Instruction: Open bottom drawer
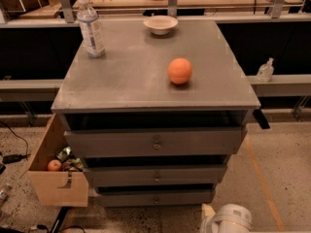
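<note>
Bottom dull grey drawer [155, 198], the lowest flat front under the grey counter [121, 89], sits near the floor. My white end effector [212, 216] is low at its near right; I cannot tell its state.

Robot arm, visible portion: smooth white rounded plastic housing [233, 219], dome-shaped with a soft sheen, cut off at the near edge, right of centre. Claw [208, 211]: a small pale cream wedge projecting from the housing's left side, near right of the scene.
</note>
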